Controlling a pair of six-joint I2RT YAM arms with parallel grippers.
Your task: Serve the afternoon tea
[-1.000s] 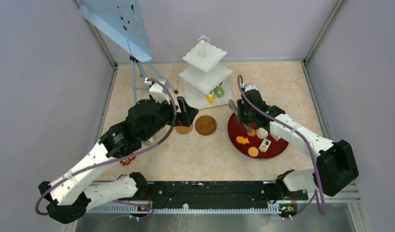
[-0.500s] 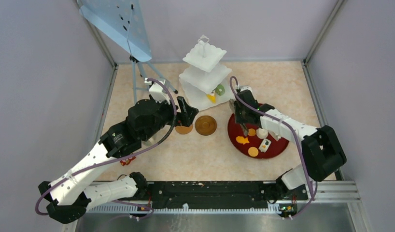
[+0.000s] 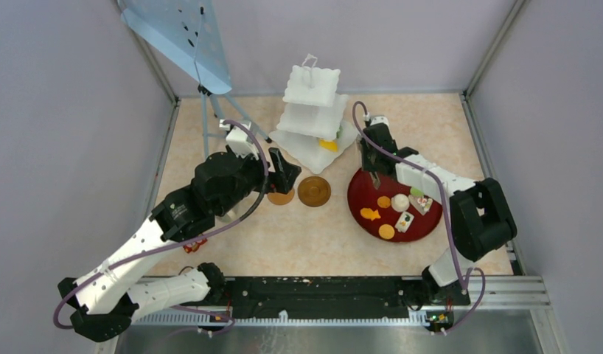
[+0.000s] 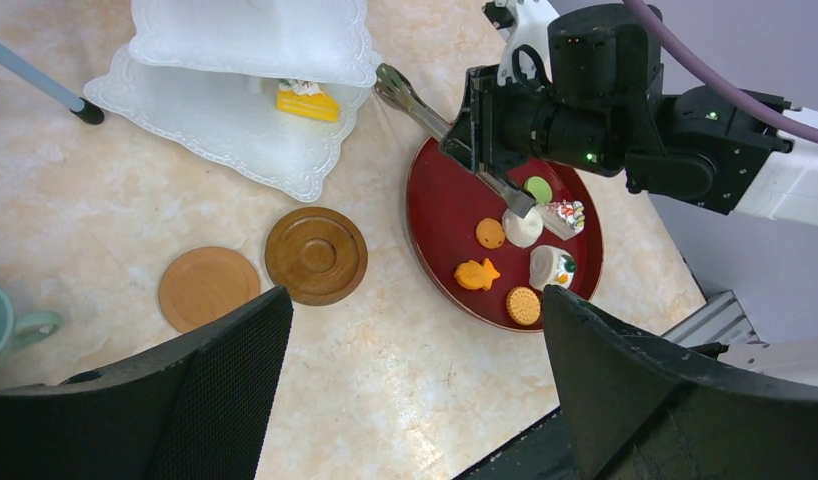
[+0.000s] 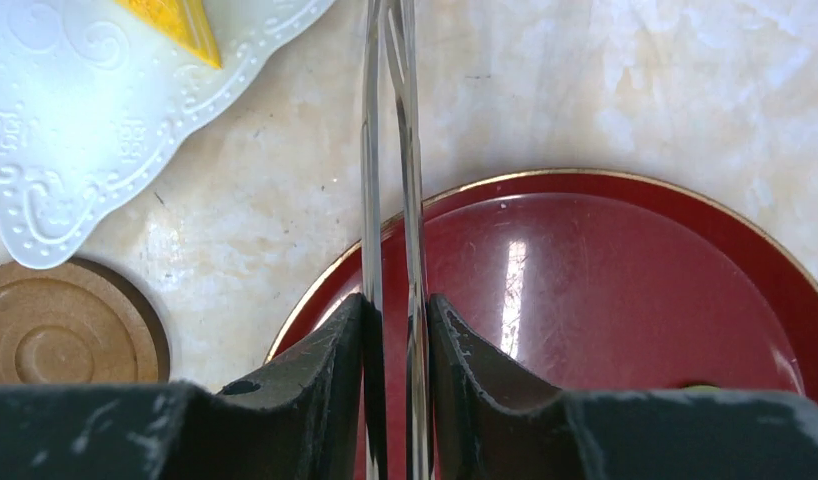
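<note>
Since a second back: right arm (image 3: 431, 184) has folded in and drawn its wrist to the far rim of the red tray (image 3: 357, 198); tiered stand (image 3: 311, 118) has turned on the bench (image 3: 306, 243); green round (image 3: 416, 192) is still on the stand's bottom tier, another lies on the tray. Top view: only the yellow wedge (image 3: 329, 145) and a green round are on the stand, bottom tier; orange fish (image 3: 370, 214), orange discs (image 3: 386, 231), a white ball (image 3: 399, 202) and two small cakes (image 3: 406, 220) sit on the tray. Left wrist view: left fingers (image 4: 185, 400) spread wide, holding nothing, above two wooden coasters (image 4: 316, 255), both bare; teal cup (image 4: 7, 322) at the frame's left edge, on the bench near the lighter coaster, not on it; tongs (image 4: 415, 105) reach from the right arm down to the white ball and green round, whether touching cannot tell. Right wrist view: right fingers (image 5: 330, 365) pinched on the tongs' two blades, blades almost together, nothing seen between them; tray rim beneath, stand's corner with the wedge up left. Judgement: early in the job, two sweets served, the rest to be lifted to the tiers, cup not yet on a coaster, no mug in sight
</note>
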